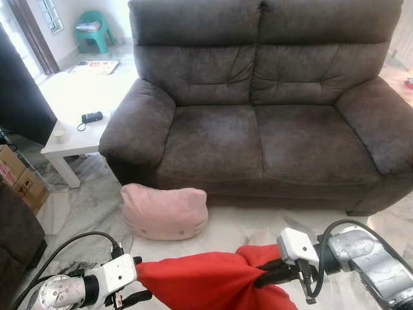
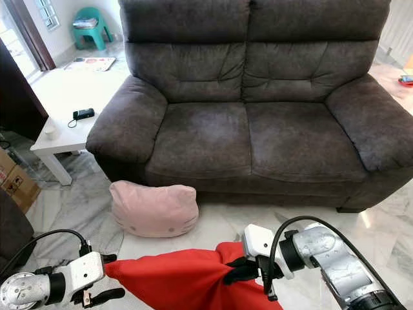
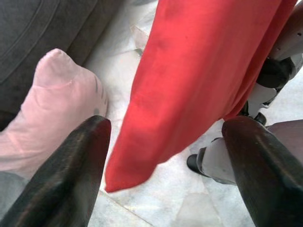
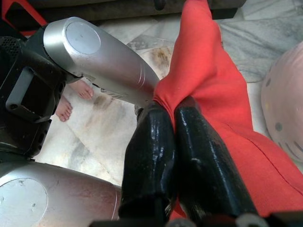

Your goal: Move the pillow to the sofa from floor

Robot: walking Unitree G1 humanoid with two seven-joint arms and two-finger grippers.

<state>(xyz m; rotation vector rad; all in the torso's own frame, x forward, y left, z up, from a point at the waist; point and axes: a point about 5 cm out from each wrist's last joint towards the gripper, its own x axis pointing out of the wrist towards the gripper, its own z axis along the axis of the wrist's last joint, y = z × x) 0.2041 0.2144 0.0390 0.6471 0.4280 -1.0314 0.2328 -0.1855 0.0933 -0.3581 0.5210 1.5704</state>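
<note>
Both eye views look forward and down from the head, sharing the sofa [image 1: 271,123], pink pillow [image 1: 164,212] and red pillow [image 1: 206,281]. Each wrist view sits close behind its own jaws, facing the red pillow and marble floor [image 3: 142,198].
</note>
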